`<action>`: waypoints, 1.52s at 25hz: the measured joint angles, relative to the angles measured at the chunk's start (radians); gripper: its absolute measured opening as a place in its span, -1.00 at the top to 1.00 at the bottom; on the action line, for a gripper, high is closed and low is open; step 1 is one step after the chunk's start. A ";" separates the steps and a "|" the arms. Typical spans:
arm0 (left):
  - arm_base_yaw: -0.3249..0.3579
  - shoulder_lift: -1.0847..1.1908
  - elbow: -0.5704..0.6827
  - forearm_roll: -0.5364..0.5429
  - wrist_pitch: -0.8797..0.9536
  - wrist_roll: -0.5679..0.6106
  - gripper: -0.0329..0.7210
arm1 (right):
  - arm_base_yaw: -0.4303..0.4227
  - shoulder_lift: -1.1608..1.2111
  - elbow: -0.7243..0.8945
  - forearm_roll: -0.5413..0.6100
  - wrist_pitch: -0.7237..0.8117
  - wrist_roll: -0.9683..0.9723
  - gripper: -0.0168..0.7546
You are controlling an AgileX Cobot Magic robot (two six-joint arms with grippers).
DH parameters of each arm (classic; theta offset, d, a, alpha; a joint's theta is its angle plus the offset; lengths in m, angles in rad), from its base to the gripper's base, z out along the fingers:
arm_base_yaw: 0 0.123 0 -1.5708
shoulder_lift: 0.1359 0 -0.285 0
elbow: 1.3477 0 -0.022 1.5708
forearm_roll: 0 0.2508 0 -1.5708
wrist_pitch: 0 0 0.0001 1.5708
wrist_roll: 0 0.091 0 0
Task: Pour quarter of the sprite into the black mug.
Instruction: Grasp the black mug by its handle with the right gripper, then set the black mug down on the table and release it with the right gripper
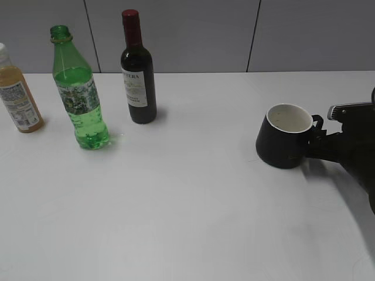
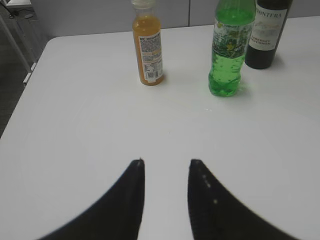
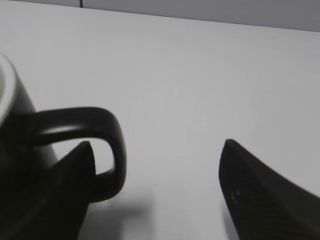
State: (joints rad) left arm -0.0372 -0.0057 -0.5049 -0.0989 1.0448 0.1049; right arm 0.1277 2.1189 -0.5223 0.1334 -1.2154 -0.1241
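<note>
White table (image 1: 187, 222), sprite (image 1: 79, 99) upright (uncapped), right jaws wide beside black mug (image 1: 286, 136); left jaws parted, empty

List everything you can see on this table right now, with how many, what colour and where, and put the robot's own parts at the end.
sprite bottle: one, translucent green, no cap, partly full, standing left rear between the other two bottles.
orange juice bottle: one, orange with pale cap, far left edge of the exterior view.
wine bottle: one, dark glass with red capsule and white label, right of the sprite bottle, near the wall.
black mug: one, black with white inside, on the right, upright, handle toward the right arm.
table: one, white.
left gripper: black fingers apart, nothing between them, bottles ahead of it.
right gripper: black fingers wide apart, one finger beside the mug handle, not closed on it.
</note>
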 joint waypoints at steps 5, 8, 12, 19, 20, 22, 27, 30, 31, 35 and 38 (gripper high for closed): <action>0.000 0.000 0.000 0.000 0.000 0.000 0.29 | 0.000 0.010 -0.015 -0.012 -0.008 0.000 -0.54; 0.000 0.000 0.000 0.000 0.000 0.000 0.29 | 0.000 0.011 -0.019 -0.027 -0.005 -0.001 -0.40; 0.000 0.000 0.000 0.000 0.000 0.000 0.29 | 0.000 0.011 -0.022 -0.052 -0.005 -0.001 0.05; 0.000 0.000 0.000 0.000 0.000 0.000 0.29 | 0.000 0.011 -0.022 -0.074 -0.005 -0.001 0.55; 0.000 0.000 0.000 0.000 0.000 0.000 0.29 | 0.000 0.011 -0.022 -0.077 -0.005 -0.002 0.58; 0.000 0.000 0.000 0.000 0.000 0.000 0.29 | 0.000 0.011 -0.022 -0.090 -0.005 -0.002 0.72; 0.000 0.000 0.000 0.000 0.000 0.000 0.29 | 0.000 0.000 0.041 -0.091 -0.039 0.012 0.82; 0.000 0.000 0.000 0.000 0.000 0.000 0.29 | 0.000 -0.023 0.090 -0.091 -0.047 0.035 0.83; 0.000 0.000 0.000 0.000 0.000 0.000 0.29 | 0.000 -0.031 0.100 -0.093 -0.047 0.046 0.83; 0.000 0.000 0.000 0.000 0.000 0.000 0.29 | 0.000 -0.048 0.145 -0.126 -0.057 0.071 0.84; 0.000 0.000 0.000 0.000 0.000 0.000 0.29 | 0.000 -0.050 0.152 -0.155 -0.060 0.073 0.84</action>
State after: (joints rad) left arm -0.0372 -0.0057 -0.5049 -0.0989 1.0448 0.1049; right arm 0.1277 2.0692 -0.3705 -0.0218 -1.2756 -0.0515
